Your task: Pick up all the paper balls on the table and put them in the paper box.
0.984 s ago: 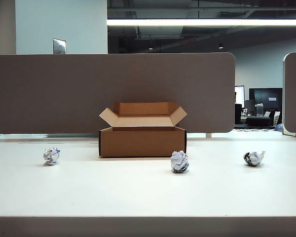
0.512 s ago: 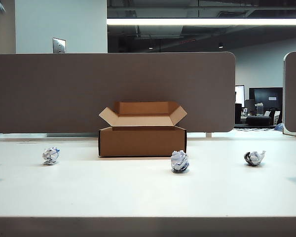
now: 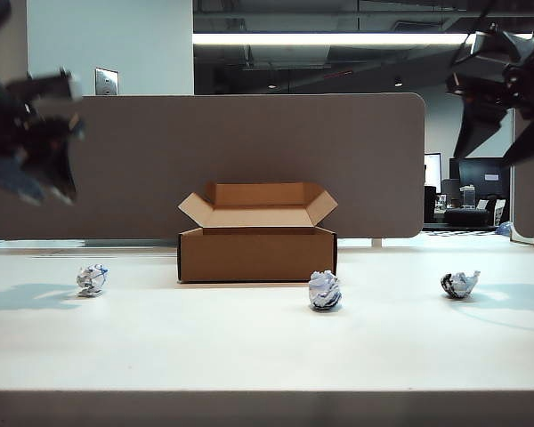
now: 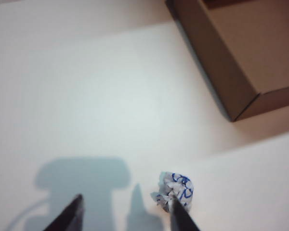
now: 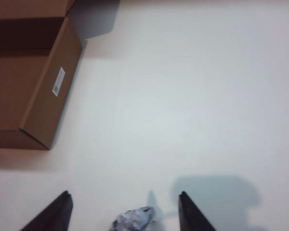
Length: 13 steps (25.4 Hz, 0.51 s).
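Three paper balls lie on the table: the left one, the middle one by the box's front right corner, and the right one. The brown paper box stands open behind them. My left gripper, blurred, hangs high above the left ball. In the left wrist view it is open, with the blue-marked ball far below beside one fingertip. My right gripper hangs high over the right side. In the right wrist view it is open, and a dark-marked ball lies on the table below.
A grey-brown partition panel runs behind the box, with a second panel at the far right. The box shows in the left wrist view, and its side with a white label in the right wrist view.
Both arms have swung into the exterior view, the left at upper left and the right at upper right, casting shadows on the table. The balls and the box have not moved.
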Available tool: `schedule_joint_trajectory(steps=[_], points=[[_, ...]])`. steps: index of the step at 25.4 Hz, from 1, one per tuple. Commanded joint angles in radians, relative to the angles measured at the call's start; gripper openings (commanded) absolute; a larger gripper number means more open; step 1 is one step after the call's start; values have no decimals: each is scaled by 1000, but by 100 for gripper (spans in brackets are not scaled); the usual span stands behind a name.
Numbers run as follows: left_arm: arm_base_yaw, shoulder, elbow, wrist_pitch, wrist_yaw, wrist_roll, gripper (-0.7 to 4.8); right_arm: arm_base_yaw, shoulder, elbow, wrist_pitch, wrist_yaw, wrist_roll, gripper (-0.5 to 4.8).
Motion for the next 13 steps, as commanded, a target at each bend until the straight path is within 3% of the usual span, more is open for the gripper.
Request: schedule_joint_trajectory(steps=[1, 8, 13], points=[[-2, 48, 6, 27, 5, 3, 338, 2, 31, 33, -21, 4, 81, 394], [-16, 156, 51, 70, 5, -5, 345, 2, 179, 87, -19, 29, 80, 406], [-38, 298, 241, -122, -3, -4, 345, 26, 264, 118, -29, 36, 77, 424]])
